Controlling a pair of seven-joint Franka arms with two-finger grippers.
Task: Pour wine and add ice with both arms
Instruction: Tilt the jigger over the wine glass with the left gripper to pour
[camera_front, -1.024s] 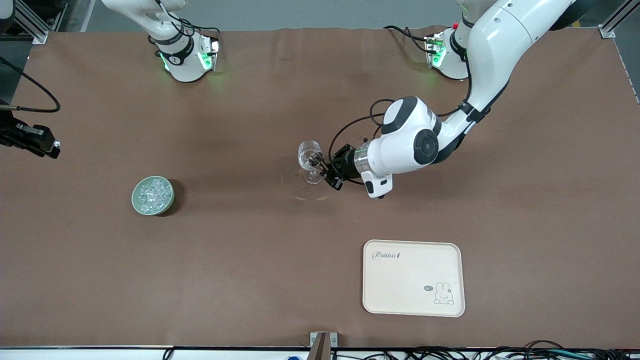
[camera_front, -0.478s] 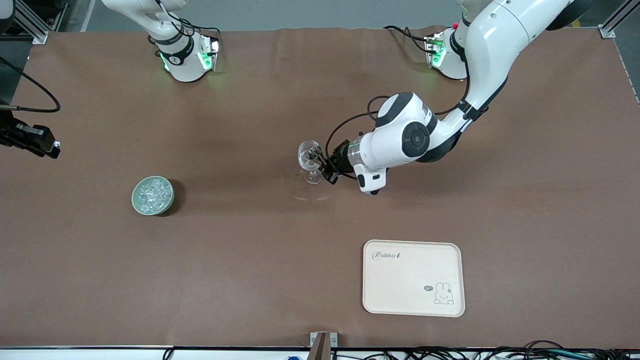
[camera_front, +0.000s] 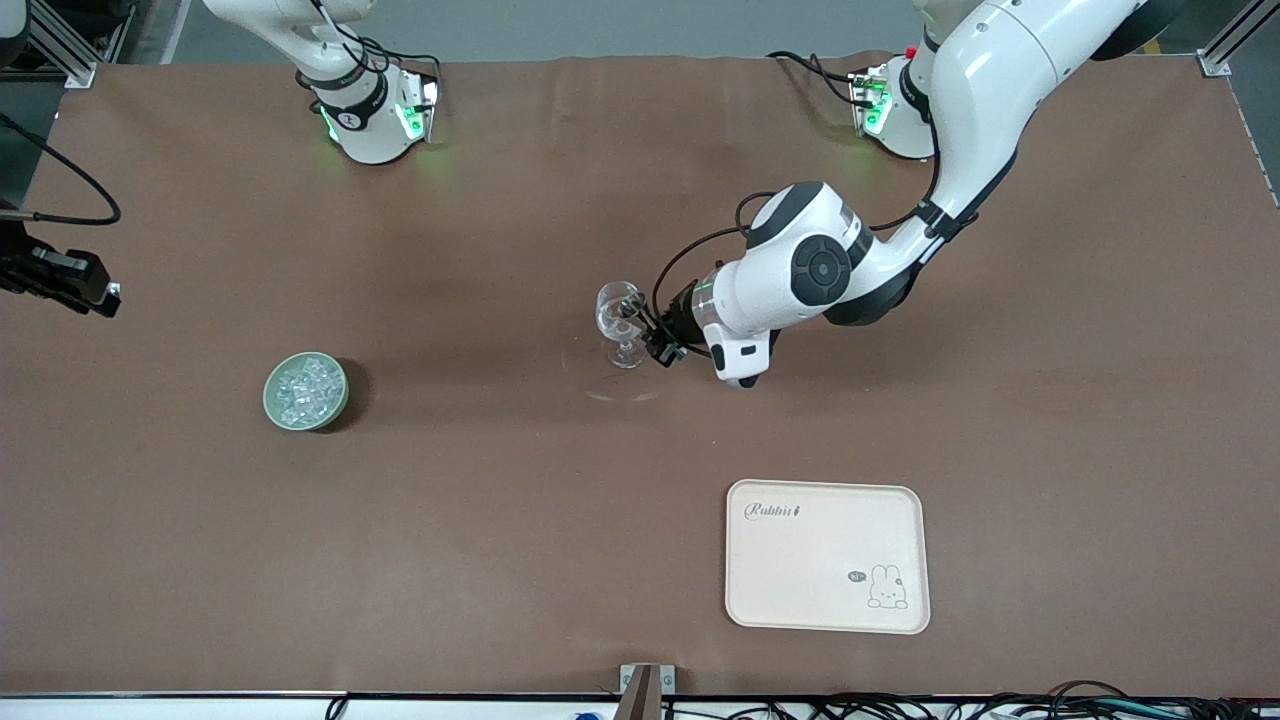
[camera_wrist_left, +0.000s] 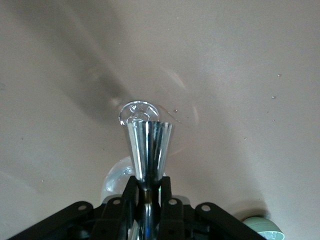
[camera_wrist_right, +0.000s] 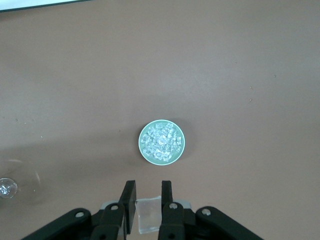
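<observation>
While the left gripper (camera_front: 641, 336) pinches a metal jigger by its waist at the table's centre, near the standing wine glass, the right gripper (camera_wrist_right: 148, 200) hangs above the green bowl (camera_front: 270, 392) toward the right arm's end, one ice cube (camera_wrist_right: 148, 218) nipped between its fingers, ready to carry! Count: two arms, one glass, one jigger, one bowl heaped with ice (camera_front: 305, 388), one empty tray (camera_front: 827, 555) by the camera-side edge.

Left arm (camera_front: 960, 110) reached to mid-table, wrist bent sideways, left gripper (camera_front: 648, 335) low with fingers (camera_wrist_left: 131, 187) clamped. Right arm (camera_front: 300, 40) waited; right gripper (camera_wrist_right: 148, 197) hung high, fingers (camera_wrist_right: 129, 199) pinching a clear cube.
</observation>
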